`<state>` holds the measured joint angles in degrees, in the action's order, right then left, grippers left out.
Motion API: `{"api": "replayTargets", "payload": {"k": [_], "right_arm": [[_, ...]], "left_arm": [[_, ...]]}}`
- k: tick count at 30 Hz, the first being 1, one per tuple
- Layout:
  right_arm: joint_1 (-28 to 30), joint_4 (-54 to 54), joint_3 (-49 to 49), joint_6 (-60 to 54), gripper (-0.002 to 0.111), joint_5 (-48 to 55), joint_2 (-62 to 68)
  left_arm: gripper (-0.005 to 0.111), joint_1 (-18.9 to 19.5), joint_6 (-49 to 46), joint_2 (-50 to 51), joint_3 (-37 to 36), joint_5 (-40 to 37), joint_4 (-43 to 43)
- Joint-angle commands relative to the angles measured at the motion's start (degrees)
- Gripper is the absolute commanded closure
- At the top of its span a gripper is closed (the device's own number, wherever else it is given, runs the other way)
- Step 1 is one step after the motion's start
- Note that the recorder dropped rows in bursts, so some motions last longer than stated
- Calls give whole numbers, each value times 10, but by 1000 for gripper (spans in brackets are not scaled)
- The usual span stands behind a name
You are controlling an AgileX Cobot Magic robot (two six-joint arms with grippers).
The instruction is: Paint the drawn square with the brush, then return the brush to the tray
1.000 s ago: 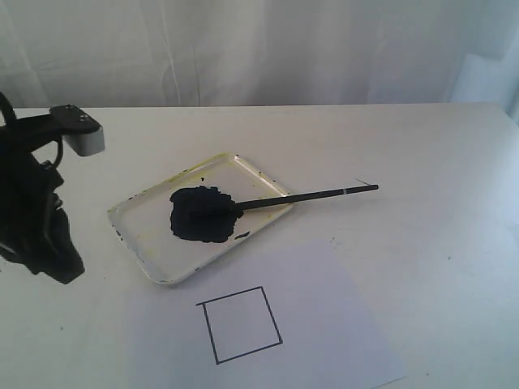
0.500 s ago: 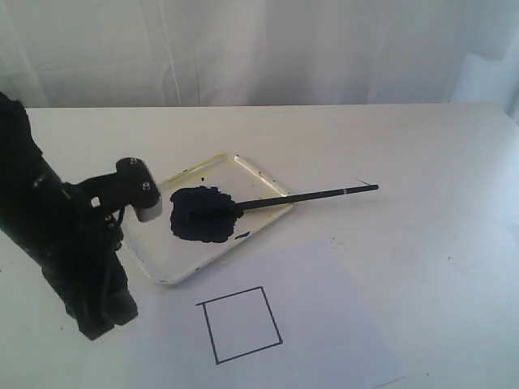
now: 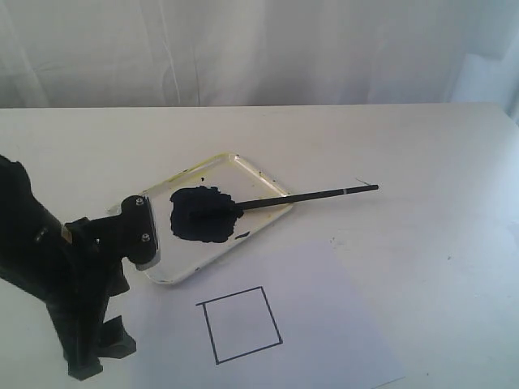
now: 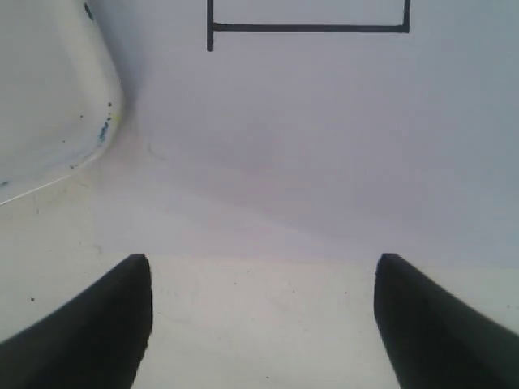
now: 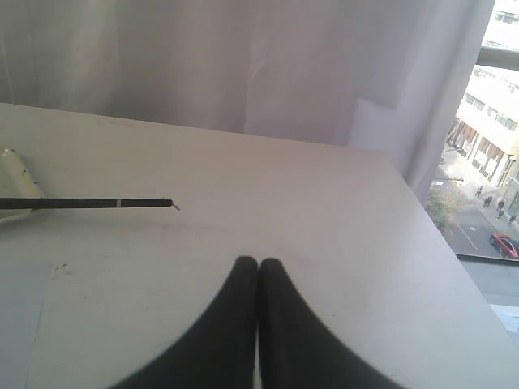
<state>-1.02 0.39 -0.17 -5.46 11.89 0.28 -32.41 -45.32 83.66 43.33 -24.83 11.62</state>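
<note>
The white tray (image 3: 199, 253) lies left of centre with a dark paint blob (image 3: 203, 215) in it. The black brush (image 3: 308, 195) rests with its tip in the blob and its handle sticking out over the tray's right rim onto the table. The drawn square (image 3: 241, 324) is blank white on the paper in front of the tray. My left gripper (image 3: 91, 362) is low at the front left, beside the paper; it is open (image 4: 263, 263) with nothing between its fingers, and the square's edge (image 4: 308, 28) lies ahead. My right gripper (image 5: 258, 263) is shut and empty; the brush handle (image 5: 81, 203) lies beyond it.
The white paper (image 3: 324, 308) covers the front middle of the table. The tray's corner (image 4: 49, 97) is close beside the left gripper. A white curtain hangs behind the table. The table's far right edge (image 5: 422, 243) borders a window.
The left arm has swung from the far left toward the front and lowered beside the paper's left edge. The brush, tray and square have not moved.
</note>
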Motion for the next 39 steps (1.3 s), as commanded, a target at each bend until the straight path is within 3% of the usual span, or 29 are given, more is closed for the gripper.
{"api": "replayTargets", "payload": {"k": [1, 5, 16, 20, 27, 31, 39], "right_arm": [[3, 0, 2, -3, 108, -9, -3], [3, 0, 2, -3, 108, -9, -3], [3, 0, 2, -3, 108, -9, -3], [3, 0, 2, -3, 108, -9, -3], [3, 0, 2, -3, 108, -9, -3], [3, 0, 2, -3, 108, -9, -3], [3, 0, 2, -3, 108, -9, -3]], "left_arm": [[37, -3, -14, -2, -23, 47, 53], [45, -3, -14, -2, -26, 51, 79], [45, -3, -9, 68, -26, 69, 155], [45, -3, -10, 69, -17, 68, 146], [43, -3, 8, 111, 61, -37, 68], [43, -3, 121, 119, 115, -104, -16], [45, -3, 159, 169, 187, -183, -38]]}}
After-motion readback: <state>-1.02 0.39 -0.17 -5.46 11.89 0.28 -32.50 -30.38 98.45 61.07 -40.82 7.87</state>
